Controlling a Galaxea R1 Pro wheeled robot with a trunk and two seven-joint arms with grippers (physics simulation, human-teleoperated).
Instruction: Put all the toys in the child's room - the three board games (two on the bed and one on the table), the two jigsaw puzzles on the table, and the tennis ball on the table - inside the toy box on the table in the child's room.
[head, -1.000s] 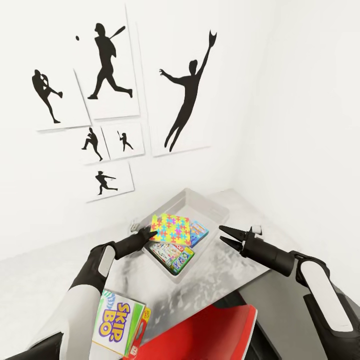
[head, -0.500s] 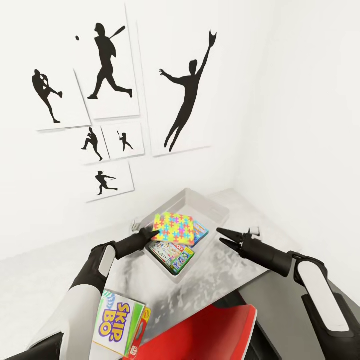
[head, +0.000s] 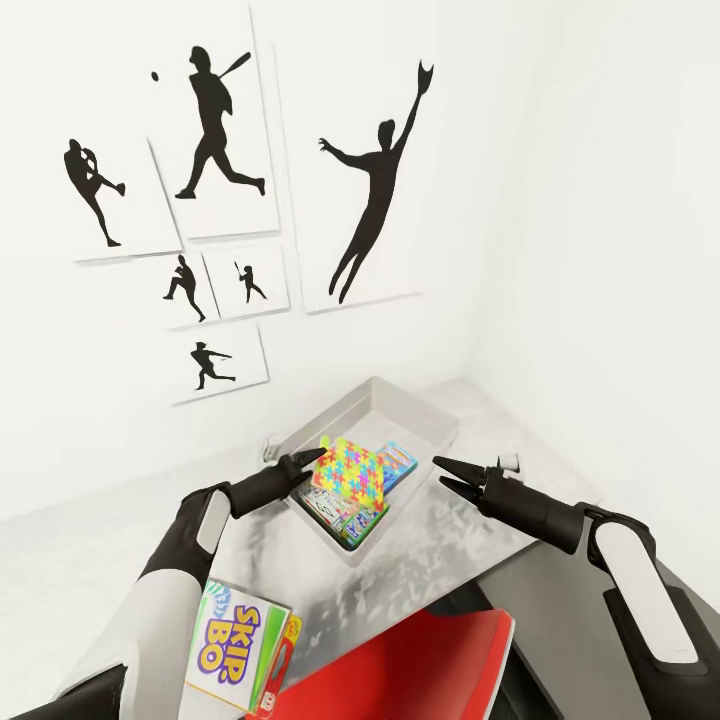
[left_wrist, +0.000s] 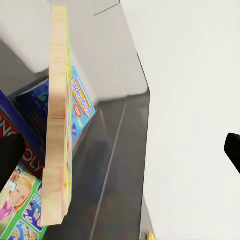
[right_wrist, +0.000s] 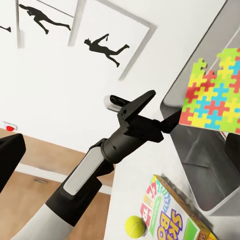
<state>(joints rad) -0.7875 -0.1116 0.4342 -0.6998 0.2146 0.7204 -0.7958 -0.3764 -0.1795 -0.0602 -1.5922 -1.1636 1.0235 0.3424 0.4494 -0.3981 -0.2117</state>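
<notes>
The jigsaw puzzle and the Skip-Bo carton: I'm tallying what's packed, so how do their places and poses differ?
The jigsaw puzzle is tilted over the toy box, beside the open left gripper; the Skip-Bo carton stands outside the box, on the table. The puzzle is a thin slab; the carton is thicker and lettered. Both are colourful.

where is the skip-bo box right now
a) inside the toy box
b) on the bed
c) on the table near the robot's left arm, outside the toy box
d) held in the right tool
c: the Skip-Bo box sits on the table beside the left arm, well short of the toy box, next to the tennis ball.
</notes>
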